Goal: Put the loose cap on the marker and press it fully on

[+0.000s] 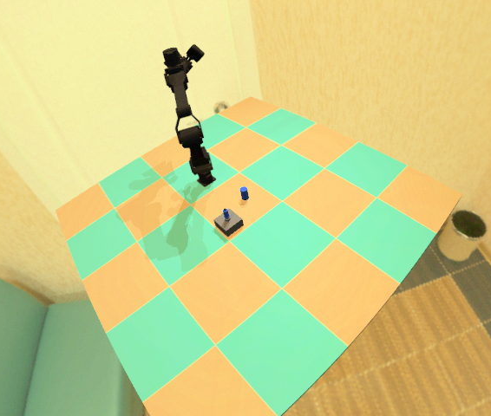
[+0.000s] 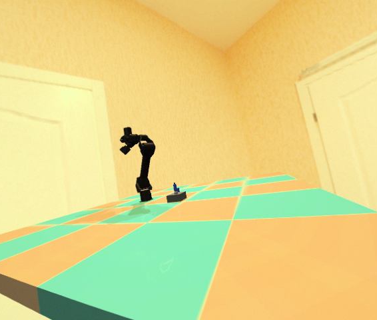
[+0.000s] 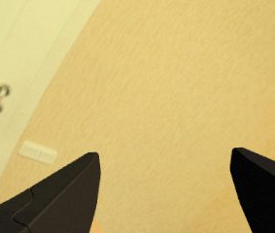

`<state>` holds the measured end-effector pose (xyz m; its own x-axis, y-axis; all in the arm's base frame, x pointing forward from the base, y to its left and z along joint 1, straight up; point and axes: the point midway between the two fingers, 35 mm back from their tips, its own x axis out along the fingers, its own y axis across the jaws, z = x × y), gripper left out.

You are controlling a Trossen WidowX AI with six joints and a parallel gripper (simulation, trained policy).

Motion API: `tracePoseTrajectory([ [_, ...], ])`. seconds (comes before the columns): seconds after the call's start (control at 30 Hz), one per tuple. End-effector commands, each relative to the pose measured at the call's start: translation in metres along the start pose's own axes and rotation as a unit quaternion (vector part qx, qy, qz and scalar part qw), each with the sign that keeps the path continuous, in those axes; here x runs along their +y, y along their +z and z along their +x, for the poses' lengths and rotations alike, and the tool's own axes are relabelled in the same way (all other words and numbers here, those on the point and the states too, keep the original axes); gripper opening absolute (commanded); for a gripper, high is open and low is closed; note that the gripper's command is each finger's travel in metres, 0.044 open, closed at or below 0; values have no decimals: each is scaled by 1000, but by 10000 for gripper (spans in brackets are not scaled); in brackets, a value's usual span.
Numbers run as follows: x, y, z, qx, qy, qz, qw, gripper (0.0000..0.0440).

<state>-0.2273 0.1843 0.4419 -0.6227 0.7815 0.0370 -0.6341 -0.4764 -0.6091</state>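
A small blue marker (image 1: 225,214) (image 2: 174,186) stands upright in the dark holder block (image 1: 229,229) (image 2: 174,198), with its upper end bare. The blue cap (image 1: 244,193) stands loose on the table a little behind and to the right of the block in the top view. In the exterior view it shows partly behind the marker. My gripper (image 3: 165,161) is open, with its fingers well apart and nothing between them. It is high above the table, far from cap and marker, and faces a wall. Its fingers are too small to make out in the top and exterior views.
The arm's base (image 1: 206,179) (image 2: 145,196) stands on the checkered table (image 1: 281,322) (image 2: 285,261), left of the block. A waste bin (image 1: 456,239) stands on the floor beyond the table's right edge. A green seat (image 1: 73,349) is at the left.
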Motion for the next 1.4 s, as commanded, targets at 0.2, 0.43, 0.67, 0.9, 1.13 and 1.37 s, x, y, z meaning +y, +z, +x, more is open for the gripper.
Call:
tracePoseTrajectory([
  [0.2,-4,-24,-3,43,6,12,999,283],
  [0.43,-7,-41,-4,77,8,20,997,297],
  [0.67,-11,-60,-6,111,8,28,993,306],
  [0.9,-15,-78,-8,147,6,38,988,311],
  [1.13,-19,-97,-11,183,4,48,982,313],
  [1.37,-23,-116,-15,219,0,60,974,313],
])
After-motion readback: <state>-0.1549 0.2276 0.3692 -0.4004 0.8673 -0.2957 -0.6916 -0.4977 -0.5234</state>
